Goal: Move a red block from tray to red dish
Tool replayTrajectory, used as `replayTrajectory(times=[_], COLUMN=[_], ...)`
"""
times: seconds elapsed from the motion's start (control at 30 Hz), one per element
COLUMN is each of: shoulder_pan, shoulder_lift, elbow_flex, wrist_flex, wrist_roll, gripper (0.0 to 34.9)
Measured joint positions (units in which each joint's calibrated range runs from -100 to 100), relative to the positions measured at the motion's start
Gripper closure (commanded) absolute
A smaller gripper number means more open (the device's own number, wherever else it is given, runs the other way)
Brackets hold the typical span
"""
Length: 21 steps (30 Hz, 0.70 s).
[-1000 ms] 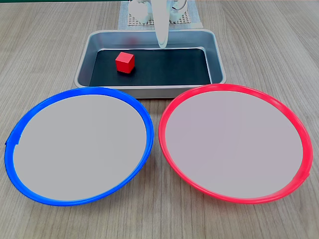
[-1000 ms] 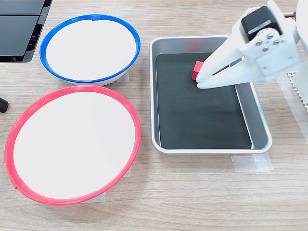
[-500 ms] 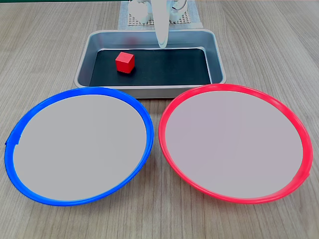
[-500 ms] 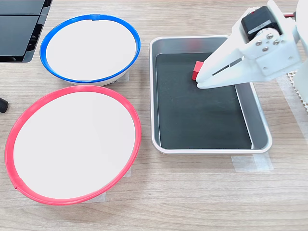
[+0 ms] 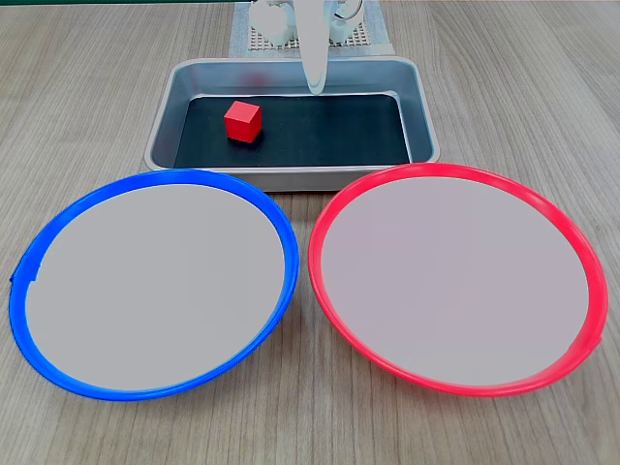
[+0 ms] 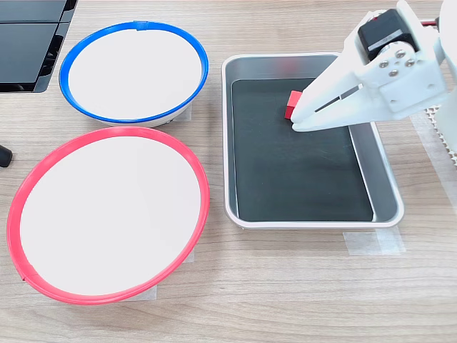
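One red block point(image 5: 242, 122) lies on the dark floor of one tray point(image 5: 423, 116), toward 9 o'clock in the first exterior view. One gripper point(image 6: 297, 123), its claw pressed together and empty, hangs above the tray. One red dish point(image 5: 457, 277) and one blue-rimmed dish point(image 5: 153, 280) sit at 6 o'clock of the tray.

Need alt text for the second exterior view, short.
A white gripper hangs over a metal tray, partly hiding the red block on its black bottom. At left sit an empty red dish and a blue-rimmed dish on a wooden table.
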Motion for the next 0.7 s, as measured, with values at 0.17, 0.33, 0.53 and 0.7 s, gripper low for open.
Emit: replayTrajectory(times=[0.17,0.33,0.53,0.7], shoulder_pan=[0.0,6.0,13.5,17.5], shoulder_lift=[0.1,14.6,45.1,55.9], elbow_flex=[0.0,-12.0,-35.1,-40.0], wrist_flex=[0.2,8.1,15.9,15.7], wrist_roll=[0.0,2.5,3.4,2.9], gripper=[34.8,34.7,23.9,18.4])
